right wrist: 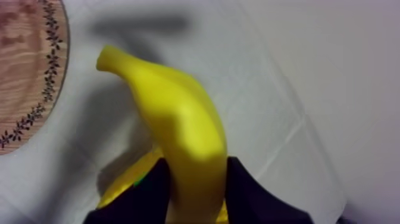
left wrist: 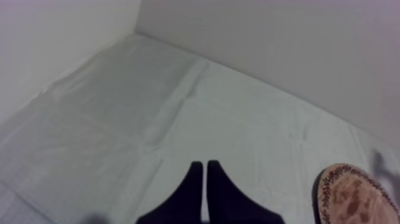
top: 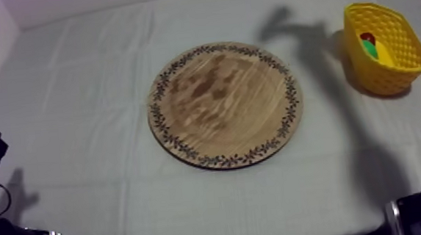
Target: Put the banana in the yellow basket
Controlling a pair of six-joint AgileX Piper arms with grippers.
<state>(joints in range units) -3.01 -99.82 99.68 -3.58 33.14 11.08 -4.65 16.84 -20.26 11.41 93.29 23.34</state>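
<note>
Lying creased under board: grey-wht cloth; pale wall bhd.

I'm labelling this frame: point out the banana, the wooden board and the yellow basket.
banana (right wrist: 184, 131), right wrist view, middle of its body.
wooden board (top: 223, 103), top view, bare centre.
yellow basket (top: 391, 79), top view, near outer wall.

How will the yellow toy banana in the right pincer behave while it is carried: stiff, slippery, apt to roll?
The curved yellow toy banana probably is stiff: it juts out of the right pincer without sagging. Its smooth skin may slip, since the black fingers clamp only one end. Set down, its curve would likely rock, not roll.
</note>
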